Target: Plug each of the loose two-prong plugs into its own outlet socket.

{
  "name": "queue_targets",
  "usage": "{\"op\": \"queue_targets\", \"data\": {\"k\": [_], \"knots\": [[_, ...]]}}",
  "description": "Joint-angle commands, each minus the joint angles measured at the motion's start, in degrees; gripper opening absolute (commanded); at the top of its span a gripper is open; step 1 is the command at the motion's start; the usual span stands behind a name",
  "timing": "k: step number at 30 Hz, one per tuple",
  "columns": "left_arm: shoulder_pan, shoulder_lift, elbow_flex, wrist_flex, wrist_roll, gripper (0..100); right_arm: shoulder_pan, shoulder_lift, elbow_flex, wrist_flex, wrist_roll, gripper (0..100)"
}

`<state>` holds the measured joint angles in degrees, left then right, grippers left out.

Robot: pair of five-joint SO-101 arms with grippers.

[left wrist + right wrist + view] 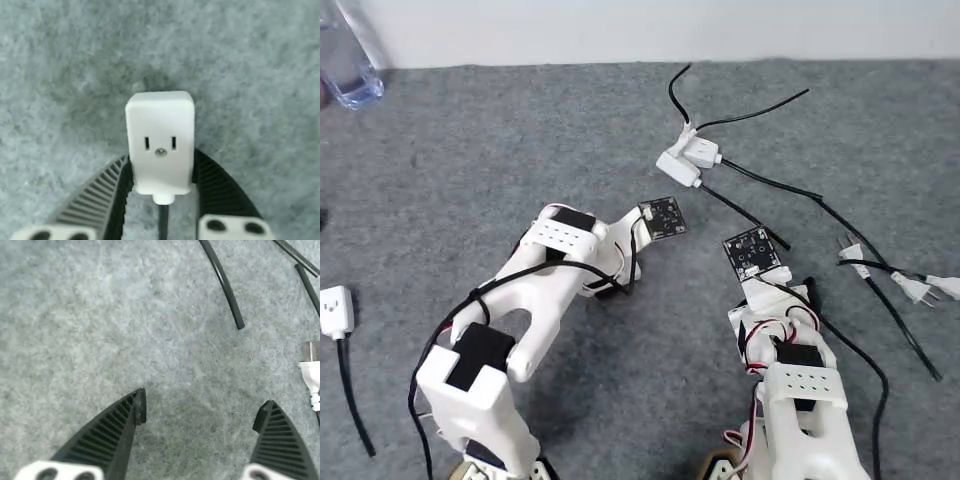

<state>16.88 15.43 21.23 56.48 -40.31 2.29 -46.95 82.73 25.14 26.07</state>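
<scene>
White socket (160, 142), face showing 2 slots and 1 round screw head, sits clamped in my left gripper (161, 167). 2nd white socket (335, 308) lies flat at far left. Loose white 2-prong plug (917, 291) lies at far right. 2 plug-socket pairs lie mated at the far middle.

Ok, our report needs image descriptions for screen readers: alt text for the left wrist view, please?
A white outlet socket sits gripped in the left hand, between black ribbed fingers, slotted face toward the camera. A black cord leaves its base, over grey carpet.
</scene>
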Motion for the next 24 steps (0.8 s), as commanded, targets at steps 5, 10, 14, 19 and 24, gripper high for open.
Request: {"op": "queue_targets", "data": {"k": [5,10,14,19,24], "knots": [[1.6,-0.4,-2.0,3.3,-0.3,1,0.2,-0.6,-0.4,-1.2,-0.4,33.9],[6.4,-3.4,-1.6,11.5,-0.6,1,0.2,-0.6,-0.4,-1.2,-0.4,33.9],[9.5,-10.0,-1.5,18.4,-2.1,1,0.2,-0.6,-0.4,-1.2,-0.4,33.9],[12.9,-15.5,3.9,27.2,-10.5,1,0.2,-0.6,-0.4,-1.2,-0.4,33.9],[13.0,-16.4,6.9,30.2,-15.0,1,0.2,-0.6,-0.4,-1.2,-0.4,33.9]]}}
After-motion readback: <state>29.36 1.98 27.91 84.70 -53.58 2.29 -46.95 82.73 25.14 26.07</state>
